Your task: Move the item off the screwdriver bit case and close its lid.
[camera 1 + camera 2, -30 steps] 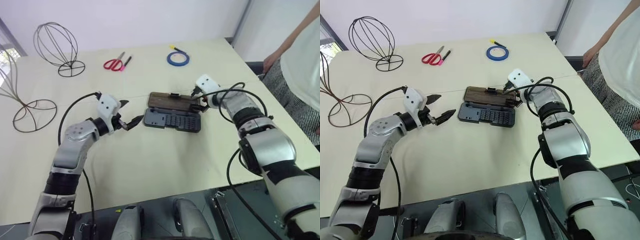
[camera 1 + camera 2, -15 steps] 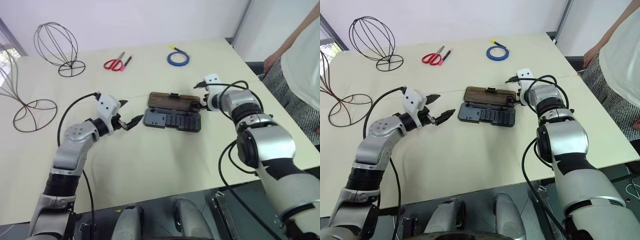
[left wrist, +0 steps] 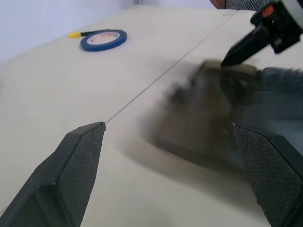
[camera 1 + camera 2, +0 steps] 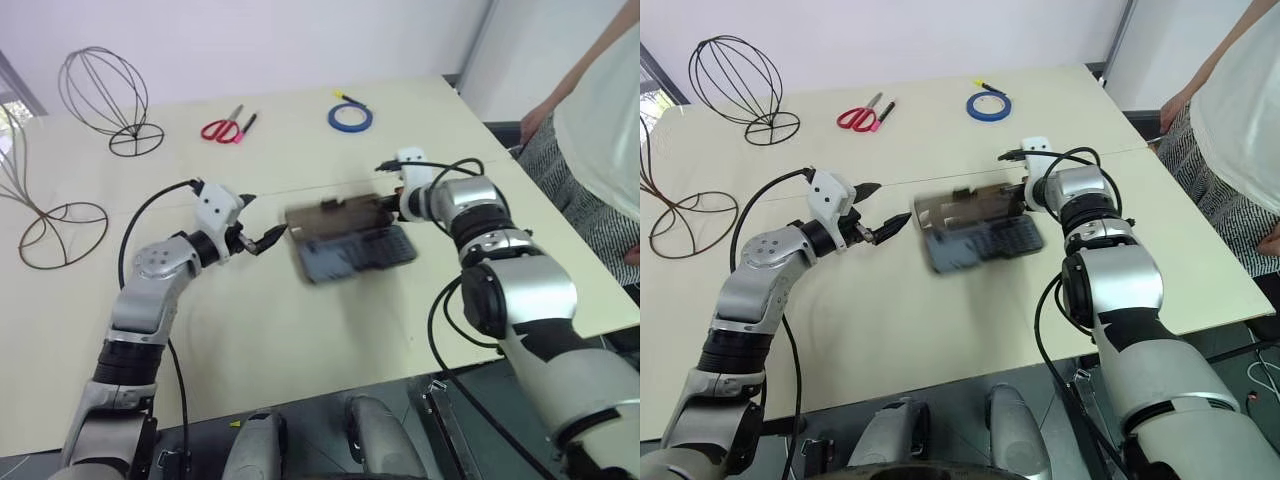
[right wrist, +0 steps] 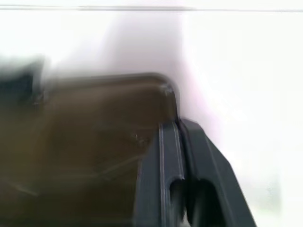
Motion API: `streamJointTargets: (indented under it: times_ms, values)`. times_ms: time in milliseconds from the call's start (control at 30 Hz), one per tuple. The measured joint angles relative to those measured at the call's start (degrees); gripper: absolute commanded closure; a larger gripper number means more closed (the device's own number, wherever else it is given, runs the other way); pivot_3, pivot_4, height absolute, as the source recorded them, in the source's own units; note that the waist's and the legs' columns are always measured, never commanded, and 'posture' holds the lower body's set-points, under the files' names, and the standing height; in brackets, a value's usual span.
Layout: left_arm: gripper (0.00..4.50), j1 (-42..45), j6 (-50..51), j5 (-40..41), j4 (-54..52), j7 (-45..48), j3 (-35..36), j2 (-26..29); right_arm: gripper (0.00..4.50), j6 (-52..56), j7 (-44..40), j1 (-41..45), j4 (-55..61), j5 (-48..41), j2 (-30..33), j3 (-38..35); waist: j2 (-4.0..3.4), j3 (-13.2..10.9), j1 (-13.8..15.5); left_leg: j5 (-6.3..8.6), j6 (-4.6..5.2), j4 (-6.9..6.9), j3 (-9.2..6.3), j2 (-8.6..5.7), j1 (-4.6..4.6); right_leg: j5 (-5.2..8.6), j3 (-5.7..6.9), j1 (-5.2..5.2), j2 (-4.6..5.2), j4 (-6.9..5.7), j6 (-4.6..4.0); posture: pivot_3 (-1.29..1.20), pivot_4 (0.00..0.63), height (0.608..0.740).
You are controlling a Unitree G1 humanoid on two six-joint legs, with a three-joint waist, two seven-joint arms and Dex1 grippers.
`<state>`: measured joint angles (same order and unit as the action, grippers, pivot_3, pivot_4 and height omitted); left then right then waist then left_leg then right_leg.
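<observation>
Closed on the brown lid's (image 4: 970,206) right end, the right gripper (image 4: 1025,193) pinches the lid's edge; the left gripper (image 4: 888,207) gapes wide beside the case (image 4: 985,243).

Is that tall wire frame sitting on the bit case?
No, the tall wire frame stands on the table's left edge, far from the bit case.

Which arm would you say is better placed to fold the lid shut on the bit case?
The right, probably. The right gripper is shut at the lid's corner, while the left gripper hangs open beside the screwdriver bit case, apart from it.
</observation>
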<state>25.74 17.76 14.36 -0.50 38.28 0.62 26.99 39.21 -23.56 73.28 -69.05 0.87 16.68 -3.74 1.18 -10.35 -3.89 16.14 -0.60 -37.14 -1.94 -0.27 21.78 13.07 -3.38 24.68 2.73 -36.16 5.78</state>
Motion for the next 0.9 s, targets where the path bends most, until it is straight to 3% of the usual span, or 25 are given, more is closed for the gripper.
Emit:
streamJointTargets:
  times_ms: [267,433,533,667,900]
  values:
    - [0.0,1.05,-0.98,-0.15,1.57,-0.18,0.32,0.0,4.47,4.1,0.18,-2.22,5.81,-0.19,-0.28,0.16,0.0,0.0,0.01,0.0,0.0,0.0,0.0,0.0,-0.01,0.0,0.0,-0.01,0.02,0.01,0.0,0.0,0.15,0.74]
    - [0.0,1.11,-1.12,-0.14,1.67,-1.04,0.63,0.02,4.47,15.71,8.14,-4.93,15.93,-3.06,-2.4,-5.19,-0.01,0.0,0.09,0.0,0.0,0.01,-0.07,0.11,0.02,0.0,0.01,0.01,0.05,0.0,0.0,0.0,0.15,0.74]
    - [0.0,1.1,-1.12,-0.13,1.64,-1.27,0.93,0.1,4.47,28.42,15.71,-9.29,30.58,-4.55,-6.71,-11.5,-0.03,0.02,0.05,0.0,0.0,0.0,-0.19,0.13,0.21,0.0,-0.01,0.24,0.07,-0.07,0.0,0.0,0.15,0.74]
    - [0.0,1.04,-0.94,-0.1,1.51,-1.46,0.96,0.12,4.47,45.06,23.46,-14.19,51.57,-4.21,-17.03,-19.64,-0.04,0.06,-0.11,-0.1,-0.18,-0.04,-0.24,0.14,0.71,-0.01,-0.04,0.87,0.04,-0.3,-0.01,0.0,0.15,0.74]
    - [0.0,0.98,-0.7,-0.1,1.47,-1.67,0.93,0.11,4.47,52.9,27.5,-18.34,65.28,-4.08,-25.96,-20.77,-0.06,0.06,0.16,-0.24,-0.41,0.0,-0.17,0.01,0.71,-0.03,0.02,0.84,0.17,-0.31,-0.01,0.0,0.15,0.74]
